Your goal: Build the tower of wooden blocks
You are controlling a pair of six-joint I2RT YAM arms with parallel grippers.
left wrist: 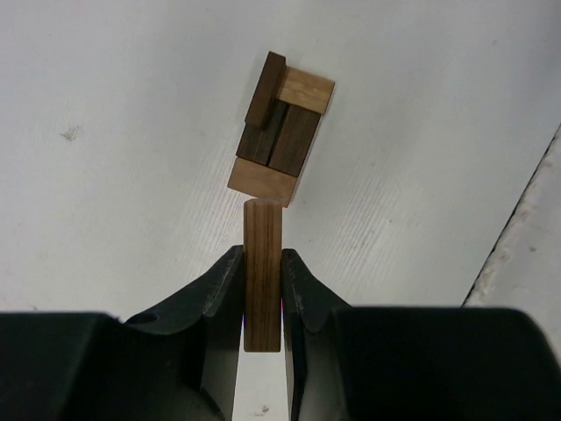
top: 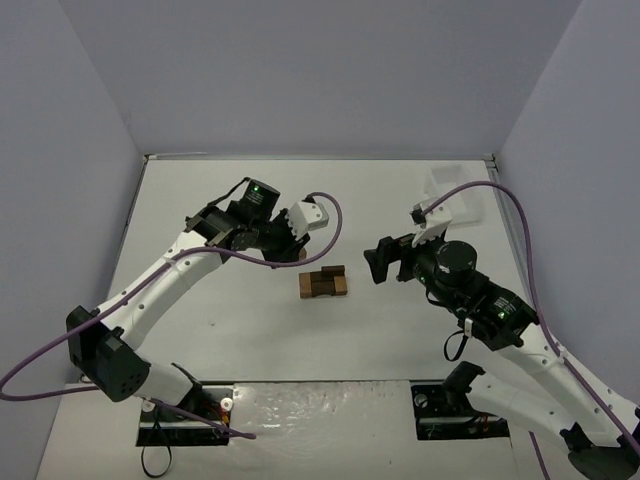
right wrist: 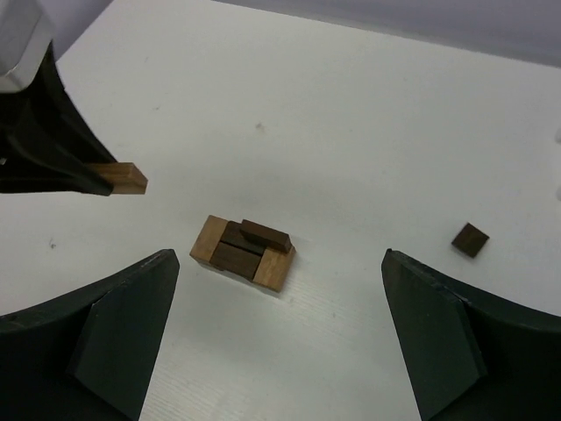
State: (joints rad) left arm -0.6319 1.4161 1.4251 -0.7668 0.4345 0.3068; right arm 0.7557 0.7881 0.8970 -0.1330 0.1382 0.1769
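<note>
The wood block tower (top: 323, 284) lies mid-table as a low stack: two tan end blocks, two dark blocks between them and one dark block on top (right wrist: 243, 253) (left wrist: 280, 132). My left gripper (left wrist: 263, 254) is shut on a brown wooden block (left wrist: 263, 281) that stands upright between the jaws, just short of the tower's near tan end. From above, the left gripper (top: 290, 255) hovers left of the tower. My right gripper (right wrist: 279, 259) is wide open and holds nothing; it sits to the right of the tower (top: 380, 265). The held block (right wrist: 123, 178) also shows in the right wrist view.
A small dark loose block (right wrist: 471, 239) lies on the table to the right of the tower. A white tray (top: 455, 195) sits at the back right, by the wall. Purple cables loop over both arms.
</note>
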